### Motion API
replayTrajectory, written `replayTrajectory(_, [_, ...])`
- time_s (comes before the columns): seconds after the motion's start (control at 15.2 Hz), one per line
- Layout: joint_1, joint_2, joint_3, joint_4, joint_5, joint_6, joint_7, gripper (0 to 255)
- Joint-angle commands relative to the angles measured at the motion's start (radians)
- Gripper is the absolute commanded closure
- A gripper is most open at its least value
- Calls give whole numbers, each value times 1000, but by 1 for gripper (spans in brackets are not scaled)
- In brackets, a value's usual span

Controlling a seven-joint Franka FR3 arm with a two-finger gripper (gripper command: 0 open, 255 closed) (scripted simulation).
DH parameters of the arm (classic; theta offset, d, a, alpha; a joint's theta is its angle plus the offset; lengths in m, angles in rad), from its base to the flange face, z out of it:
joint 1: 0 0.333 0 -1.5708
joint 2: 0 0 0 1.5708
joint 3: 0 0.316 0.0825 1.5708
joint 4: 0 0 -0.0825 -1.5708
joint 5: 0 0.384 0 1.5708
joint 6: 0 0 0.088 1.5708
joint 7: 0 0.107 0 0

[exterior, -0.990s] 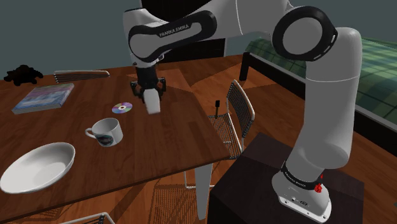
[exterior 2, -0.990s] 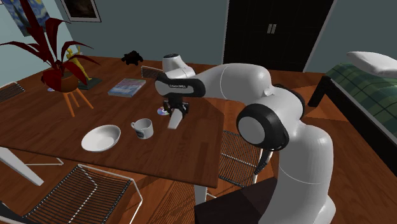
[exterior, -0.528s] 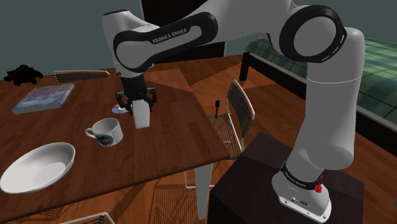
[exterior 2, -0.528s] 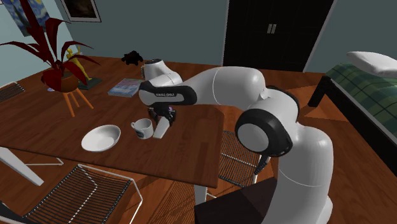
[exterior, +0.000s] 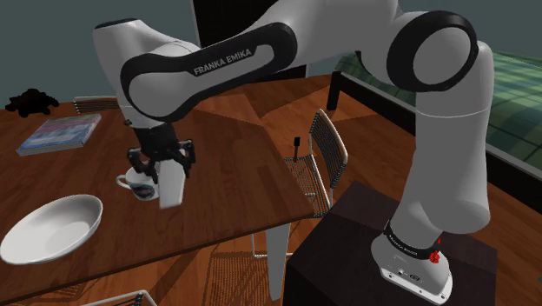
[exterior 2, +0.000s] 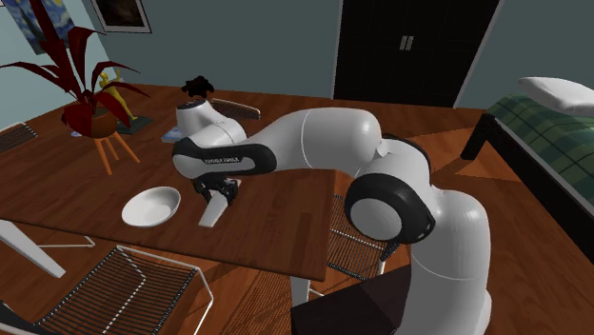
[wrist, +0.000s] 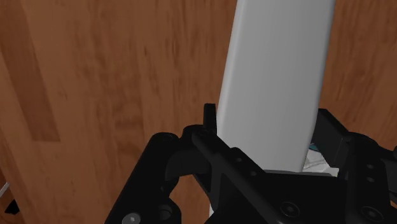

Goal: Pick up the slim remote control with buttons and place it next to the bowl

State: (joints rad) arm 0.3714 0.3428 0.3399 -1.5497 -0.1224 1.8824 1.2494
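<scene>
Your claw (exterior: 163,167), pinching the pale grey remote control (exterior: 172,189) by its upper end, has swung from mid-frame leftward. The remote control now hangs above the table (exterior: 243,174) beside the mug (exterior: 135,185), with the white bowl (exterior: 48,228) at lower left. Lowering likely comes next.

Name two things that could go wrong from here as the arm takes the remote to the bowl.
1. The remote hangs low right beside the mug; it may knock the mug over.
2. The gripper clasps the remote by one end, so it could slip or tilt before reaching the bowl.
</scene>
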Motion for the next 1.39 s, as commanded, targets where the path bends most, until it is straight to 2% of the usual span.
replayTrajectory(0.0, [32,9,12,14,-8,-6,46,255])
replayTrajectory(0.07, [57,25,21,35,-16,-14,79,255])
replayTrajectory(1.32, [59,94,5,-126,-49,210,102,255])
